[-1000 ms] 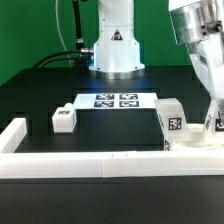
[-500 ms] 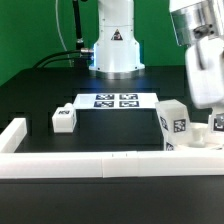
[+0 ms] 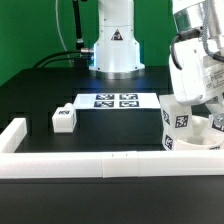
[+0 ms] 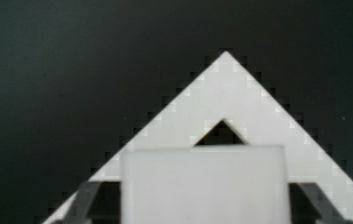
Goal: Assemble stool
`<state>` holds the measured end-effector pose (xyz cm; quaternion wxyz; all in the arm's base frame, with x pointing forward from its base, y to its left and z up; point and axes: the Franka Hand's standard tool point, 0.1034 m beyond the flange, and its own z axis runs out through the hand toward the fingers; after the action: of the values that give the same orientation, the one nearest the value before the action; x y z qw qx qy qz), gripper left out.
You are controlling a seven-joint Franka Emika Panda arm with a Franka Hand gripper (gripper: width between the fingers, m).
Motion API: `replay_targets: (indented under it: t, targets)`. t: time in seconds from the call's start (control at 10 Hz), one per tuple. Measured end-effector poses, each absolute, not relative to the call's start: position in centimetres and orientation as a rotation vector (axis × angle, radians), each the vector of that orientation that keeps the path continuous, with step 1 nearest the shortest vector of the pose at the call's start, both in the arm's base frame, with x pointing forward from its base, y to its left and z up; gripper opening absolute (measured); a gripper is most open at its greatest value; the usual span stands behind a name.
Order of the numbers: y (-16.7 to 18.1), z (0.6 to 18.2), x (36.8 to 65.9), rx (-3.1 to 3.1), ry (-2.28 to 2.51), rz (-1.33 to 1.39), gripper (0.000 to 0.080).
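Observation:
My gripper [image 3: 188, 100] is at the exterior view's right, shut on a white blocky stool leg [image 3: 175, 125] that bears a black-and-white tag. The leg hangs roughly upright, its lower end at the edge of the round white seat [image 3: 203, 143], which lies in the right corner against the rail. In the wrist view the leg [image 4: 203, 175] fills the space between my grey fingers [image 4: 89, 203], in front of a white triangular shape I cannot name. A second leg [image 3: 64, 118] lies on the black table at the left. The third leg is partly visible at the exterior view's far right.
The long white border rail [image 3: 90, 163] runs along the table's front and turns up at the left end. The marker board [image 3: 115, 101] lies in front of the robot base [image 3: 115, 45].
My gripper has moved only slightly beside the seat and has stayed closed on the tagged leg. The leg has shifted slightly toward the seat. The left leg has not moved.

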<state>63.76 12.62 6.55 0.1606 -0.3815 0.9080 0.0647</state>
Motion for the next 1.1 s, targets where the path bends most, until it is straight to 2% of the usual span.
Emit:
replay_targets:
  t: [0.1,0.2,0.3,0.4,0.5,0.8,1.1]
  targets:
    - [12.7,6.5,63.7,-1.092,2.596,0.184,0.0337]
    - [12.8,6.4,63.6,-1.071,2.600,0.193,0.0419]
    - [12.8,6.4,63.6,-1.129,2.573,0.183,0.0563]
    - [12.8,6.4,63.6,-1.129,2.574,0.183,0.0563]
    - [12.8,6.4,63.6,-1.132,2.572,0.182,0.0630]
    - [13.5,9.3,64.0,-1.567,2.290,0.143,0.0649]
    - [13.8,9.7,64.1,-1.906,2.029,0.077,0.0649]
